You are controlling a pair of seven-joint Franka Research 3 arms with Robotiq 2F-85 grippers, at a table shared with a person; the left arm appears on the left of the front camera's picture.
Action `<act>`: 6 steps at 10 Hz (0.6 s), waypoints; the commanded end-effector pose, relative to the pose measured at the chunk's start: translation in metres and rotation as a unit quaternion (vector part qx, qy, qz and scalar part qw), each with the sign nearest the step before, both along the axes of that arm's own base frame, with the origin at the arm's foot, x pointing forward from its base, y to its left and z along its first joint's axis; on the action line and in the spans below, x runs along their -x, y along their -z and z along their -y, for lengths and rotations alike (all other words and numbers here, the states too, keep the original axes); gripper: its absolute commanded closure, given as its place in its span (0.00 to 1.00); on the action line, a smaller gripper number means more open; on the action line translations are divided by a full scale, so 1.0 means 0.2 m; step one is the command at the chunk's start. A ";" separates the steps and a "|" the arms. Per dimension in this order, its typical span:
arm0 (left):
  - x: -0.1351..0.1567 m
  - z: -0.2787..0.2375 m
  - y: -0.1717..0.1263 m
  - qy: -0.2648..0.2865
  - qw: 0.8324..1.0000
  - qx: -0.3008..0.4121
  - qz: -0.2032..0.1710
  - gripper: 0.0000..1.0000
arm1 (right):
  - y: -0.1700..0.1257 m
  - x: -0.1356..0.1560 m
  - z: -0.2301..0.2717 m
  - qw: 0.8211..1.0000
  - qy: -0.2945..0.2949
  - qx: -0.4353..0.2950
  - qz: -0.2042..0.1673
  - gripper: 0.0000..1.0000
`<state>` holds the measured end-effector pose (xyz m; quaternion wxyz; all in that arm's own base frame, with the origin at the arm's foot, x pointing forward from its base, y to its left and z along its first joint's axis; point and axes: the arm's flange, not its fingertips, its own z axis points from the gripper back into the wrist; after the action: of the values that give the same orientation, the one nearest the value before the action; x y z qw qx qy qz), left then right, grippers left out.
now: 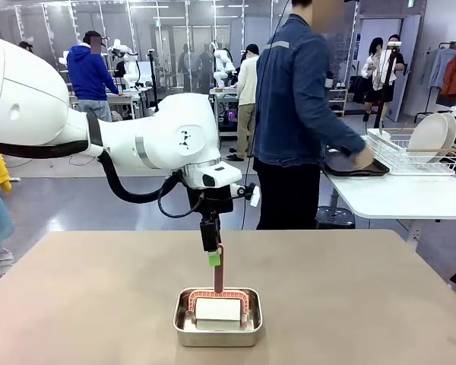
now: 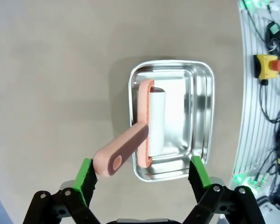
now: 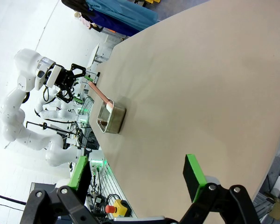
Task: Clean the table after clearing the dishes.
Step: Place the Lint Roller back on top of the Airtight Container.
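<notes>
The table (image 1: 349,296) is bare beige all round except for a small steel pan (image 1: 217,327) near the robot's edge, with a lint-roller-type cleaner (image 1: 218,304) sitting in it – handle sticking up. The left gripper (image 1: 213,255) hangs right above that handle, jaws spread wide, one green pad beside the handle tip; I can't tell if it touches. Left arm reaches in from the left, wrist pointing straight down. Right gripper (image 3: 137,179) is wide open too, holding nothing, high over the table and well away from the pan. The plates (image 1: 433,133) stand in a wire rack (image 1: 399,156) on the white side table – a person stands there.
</notes>
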<state>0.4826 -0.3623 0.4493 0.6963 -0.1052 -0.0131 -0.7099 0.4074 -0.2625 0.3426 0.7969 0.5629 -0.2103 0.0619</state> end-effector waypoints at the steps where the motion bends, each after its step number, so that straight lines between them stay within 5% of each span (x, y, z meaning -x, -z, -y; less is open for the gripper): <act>1: -0.01 0.02 0.03 0.007 1.000 -0.001 0.005 0.00 | -0.01 0.00 -0.01 1.000 0.004 -0.005 0.004 0.00; 6: -0.01 0.02 0.03 0.007 1.000 -0.001 0.005 0.00 | -0.01 0.00 -0.01 1.000 0.004 -0.005 0.004 0.00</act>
<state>0.4839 -0.3659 0.4419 0.6947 -0.1071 -0.0106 -0.7112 0.4074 -0.2625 0.3427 0.7969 0.5629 -0.2104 0.0620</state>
